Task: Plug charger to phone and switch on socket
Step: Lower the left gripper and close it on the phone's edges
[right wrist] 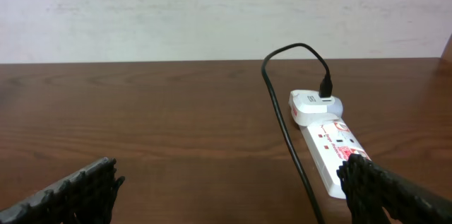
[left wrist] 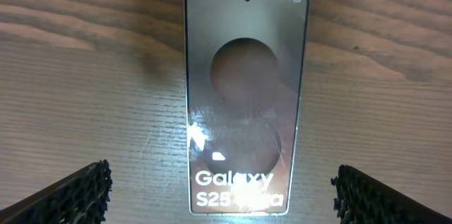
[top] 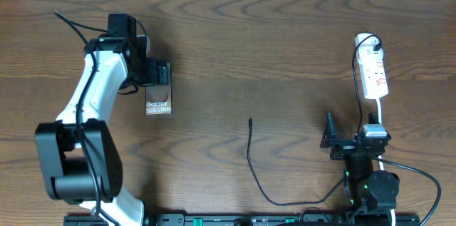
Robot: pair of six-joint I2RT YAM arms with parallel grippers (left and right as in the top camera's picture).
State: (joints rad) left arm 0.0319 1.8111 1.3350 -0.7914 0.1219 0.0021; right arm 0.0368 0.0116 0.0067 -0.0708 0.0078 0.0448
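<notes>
Step 1, plugging in, not begun. My left jaws spread empty above the phone (top: 159, 105); right jaws spread, well right of it. Next: grasp the charger's loose end, between phone and socket (top: 373, 76).

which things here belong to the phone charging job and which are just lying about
For the job: phone, charger cable, socket strip, white adapter plugged into it.
Merely there: the strip's white cord, the wooden table.

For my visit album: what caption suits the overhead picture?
Left gripper open above the phone, charger's loose end lying mid-table, right gripper open near the socket.
</notes>
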